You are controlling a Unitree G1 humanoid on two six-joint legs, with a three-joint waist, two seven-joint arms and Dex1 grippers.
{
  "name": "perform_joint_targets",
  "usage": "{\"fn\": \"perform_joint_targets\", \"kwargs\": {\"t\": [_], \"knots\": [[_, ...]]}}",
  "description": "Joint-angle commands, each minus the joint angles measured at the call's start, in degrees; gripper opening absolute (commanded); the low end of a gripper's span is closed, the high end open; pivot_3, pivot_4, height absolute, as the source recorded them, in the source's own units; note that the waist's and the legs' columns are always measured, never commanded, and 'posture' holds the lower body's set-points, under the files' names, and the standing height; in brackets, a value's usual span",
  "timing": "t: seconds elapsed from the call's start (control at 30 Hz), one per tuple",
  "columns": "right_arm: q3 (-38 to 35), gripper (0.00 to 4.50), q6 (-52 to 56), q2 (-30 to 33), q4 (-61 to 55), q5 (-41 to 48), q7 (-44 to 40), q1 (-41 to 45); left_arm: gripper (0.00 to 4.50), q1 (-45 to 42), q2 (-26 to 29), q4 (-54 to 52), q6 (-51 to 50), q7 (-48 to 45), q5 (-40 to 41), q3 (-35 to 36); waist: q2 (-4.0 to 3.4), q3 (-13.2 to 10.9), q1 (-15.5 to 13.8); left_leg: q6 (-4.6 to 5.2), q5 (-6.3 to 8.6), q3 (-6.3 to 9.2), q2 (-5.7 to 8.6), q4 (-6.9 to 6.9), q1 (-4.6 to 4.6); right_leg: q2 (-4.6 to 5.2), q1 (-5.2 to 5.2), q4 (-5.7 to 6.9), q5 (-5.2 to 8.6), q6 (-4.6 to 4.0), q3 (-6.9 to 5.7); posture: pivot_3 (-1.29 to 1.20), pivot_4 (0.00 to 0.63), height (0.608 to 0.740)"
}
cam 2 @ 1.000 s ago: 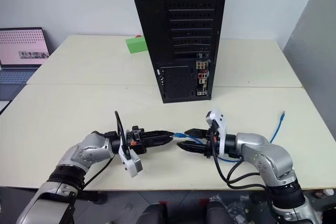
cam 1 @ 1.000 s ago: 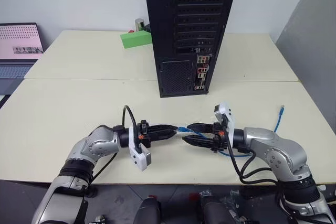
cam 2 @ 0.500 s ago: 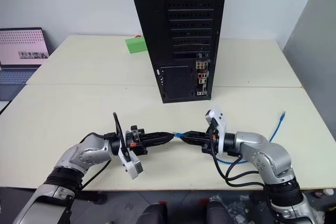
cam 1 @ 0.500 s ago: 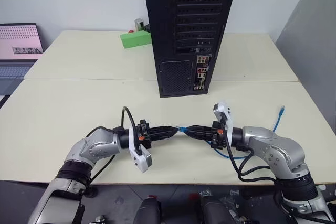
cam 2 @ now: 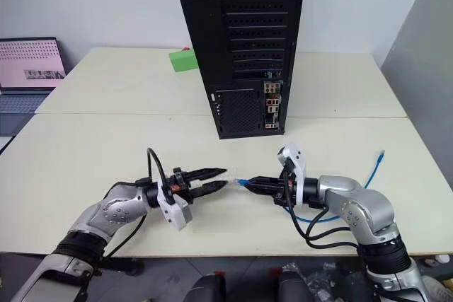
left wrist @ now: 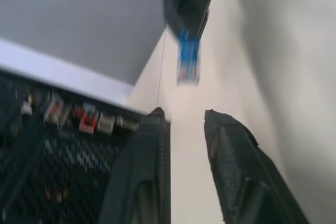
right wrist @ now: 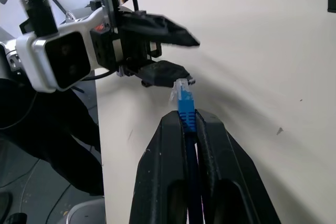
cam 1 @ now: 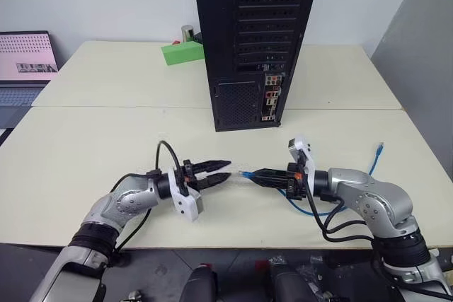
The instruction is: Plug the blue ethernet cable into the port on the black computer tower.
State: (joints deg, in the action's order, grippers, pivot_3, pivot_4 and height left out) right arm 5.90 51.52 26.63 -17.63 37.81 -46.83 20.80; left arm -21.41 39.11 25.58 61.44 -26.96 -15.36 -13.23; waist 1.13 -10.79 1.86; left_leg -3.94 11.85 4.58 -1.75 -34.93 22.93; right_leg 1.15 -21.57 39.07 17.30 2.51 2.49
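The blue ethernet cable's plug (cam 1: 245,173) sticks out of my right gripper (cam 1: 255,175), which is shut on the cord just behind it and points left over the table's front. In the right wrist view the blue plug (right wrist: 184,103) sits between the closed fingers. My left gripper (cam 1: 228,171) faces it from the left, open, a short gap from the plug, with nothing between its fingers (left wrist: 152,161). The cable loops behind my right arm to its far end (cam 1: 381,148). The black computer tower (cam 1: 255,40) stands upright at the table's middle, its port strip (cam 1: 272,97) facing me.
A green block (cam 1: 182,52) and a silver cylinder (cam 1: 188,32) sit behind the tower's left side. A laptop (cam 1: 27,61) stands at the far left. A grey partition (cam 1: 425,47) bounds the right. Bare tabletop (cam 1: 106,139) lies between my arms and the tower.
My right gripper has shut on the cable behind the plug. My left gripper has let go of the plug, opened and drawn back to the left.
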Motion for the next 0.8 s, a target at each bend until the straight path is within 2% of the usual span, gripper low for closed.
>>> {"fn": "perform_joint_targets", "kwargs": {"t": [0.03, 0.17, 0.3, 0.4, 0.53, 0.8], "knots": [[-3.3, 0.00, -2.2, 1.4, -3.3, 0.2, 1.2, -1.2, 2.39, 3.4, 1.1, -6.5, -8.8, -4.2, 10.2, 0.8, 0.00, 0.0, 0.0, 0.00, 0.00, 0.00, 0.00, 0.00, 0.00, 0.01, 0.00, 0.00, 0.00, 0.00, 0.00, 0.00, 0.150, 0.740], [-5.6, 0.00, -4.3, 1.7, -6.6, -1.7, 5.5, -2.2, 3.21, 8.7, 1.1, -17.3, -24.1, -9.1, 20.7, 1.4, 0.00, 0.0, 0.0, 0.00, 0.00, 0.01, 0.00, 0.01, 0.01, 0.01, 0.00, 0.00, 0.00, 0.00, 0.00, 0.00, 0.150, 0.740], [-6.7, 0.00, -4.8, -0.4, -11.1, -3.6, 13.2, -2.3, 3.21, 12.2, 0.2, -27.7, -40.3, -9.8, 28.6, 3.0, 0.00, 0.0, 0.0, 0.00, 0.00, 0.02, -0.02, 0.01, 0.01, -0.01, 0.00, 0.02, 0.00, 0.00, 0.01, 0.00, 0.150, 0.740], [-5.6, 0.00, -5.2, -4.5, -13.5, -7.0, 21.4, -1.6, 3.21, 13.5, -1.3, -32.7, -49.0, -8.1, 31.9, 5.1, 0.00, 0.0, 0.1, 0.00, 0.00, 0.02, -0.04, 0.02, 0.00, -0.03, -0.01, 0.01, 0.01, 0.01, 0.01, 0.00, 0.150, 0.740], [-3.6, 0.00, -5.8, -12.5, -13.7, -13.7, 34.0, -0.3, 3.21, 13.1, -3.8, -35.7, -57.7, -5.0, 34.0, 8.3, 0.00, 0.0, 0.1, 0.00, 0.00, 0.02, -0.05, 0.02, 0.00, -0.04, -0.04, 0.01, 0.02, 0.02, 0.02, 0.00, 0.150, 0.740], [-1.7, 0.00, -5.3, -22.5, -11.2, -22.7, 47.9, 2.8, 3.21, 10.3, -6.3, -40.4, -69.6, -4.6, 36.1, 10.5, 0.00, 0.0, 0.0, -0.01, 0.00, 0.01, -0.02, 0.02, 0.05, -0.02, -0.09, 0.01, 0.00, 0.00, 0.04, 0.00, 0.150, 0.740]]}}
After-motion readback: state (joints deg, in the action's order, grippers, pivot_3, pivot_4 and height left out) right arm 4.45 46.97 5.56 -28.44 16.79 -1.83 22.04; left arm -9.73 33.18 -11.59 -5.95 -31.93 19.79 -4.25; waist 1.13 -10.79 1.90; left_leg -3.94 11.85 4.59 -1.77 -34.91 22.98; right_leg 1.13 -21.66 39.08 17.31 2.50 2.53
